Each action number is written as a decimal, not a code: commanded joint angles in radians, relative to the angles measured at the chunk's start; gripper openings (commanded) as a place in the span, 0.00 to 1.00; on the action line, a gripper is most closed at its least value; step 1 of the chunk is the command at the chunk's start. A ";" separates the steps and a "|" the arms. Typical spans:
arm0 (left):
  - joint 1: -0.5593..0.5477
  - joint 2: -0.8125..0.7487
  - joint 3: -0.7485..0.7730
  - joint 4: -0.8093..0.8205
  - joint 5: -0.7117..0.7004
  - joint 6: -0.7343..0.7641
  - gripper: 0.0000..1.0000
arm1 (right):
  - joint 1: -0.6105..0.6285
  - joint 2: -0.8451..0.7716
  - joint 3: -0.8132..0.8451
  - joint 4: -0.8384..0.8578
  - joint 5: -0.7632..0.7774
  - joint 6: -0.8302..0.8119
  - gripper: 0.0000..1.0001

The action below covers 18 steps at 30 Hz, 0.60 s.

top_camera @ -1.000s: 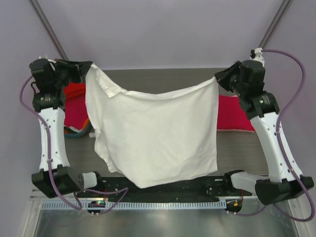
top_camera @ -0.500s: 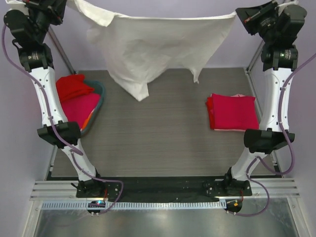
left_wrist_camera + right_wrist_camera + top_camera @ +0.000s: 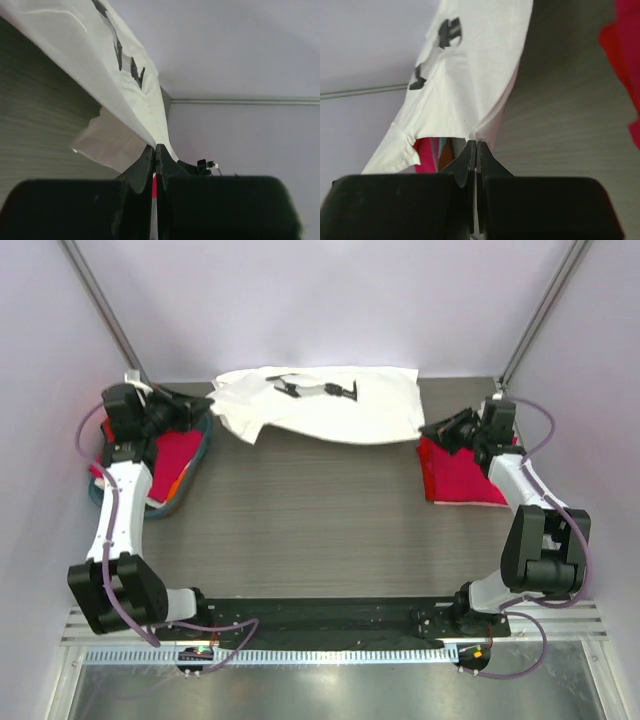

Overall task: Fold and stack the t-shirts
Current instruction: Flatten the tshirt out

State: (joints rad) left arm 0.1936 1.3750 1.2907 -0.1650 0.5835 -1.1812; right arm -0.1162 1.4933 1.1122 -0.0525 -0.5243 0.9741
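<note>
Cotton hangs spread above the far edge of the bench (image 3: pixel 320 520): the white t-shirt (image 3: pixel 330 412) is held in the air there, coming down between the pincers, with its black-and-grey print facing up. One sleeve is rumpled toward the left. The left pincer (image 3: pixel 155 151) is pressed together on the shirt's left edge, and the fabric runs up and away from its tips in the left wrist view. The right pincer (image 3: pixel 475 146) is likewise pressed together, pinching the shirt's right edge just beside the folded red-pink stack (image 3: pixel 468 478), which sits near the bench's right side. On the left, the teal basket (image 3: pixel 198 460) holds magenta-pink cloth (image 3: pixel 178 452), and the left arm reaches over it. Both arms are stretched well above the bench toward the far corners.
</note>
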 commanded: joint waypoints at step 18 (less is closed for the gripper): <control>0.003 -0.467 -0.630 -0.238 -0.212 0.328 0.00 | -0.003 -0.267 -0.687 0.064 0.101 -0.212 0.01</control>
State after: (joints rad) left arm 0.1928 0.9535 0.6544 -0.3614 0.4088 -0.9207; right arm -0.1173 1.3083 0.4606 0.0406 -0.4854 0.8135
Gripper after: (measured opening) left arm 0.006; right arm 0.026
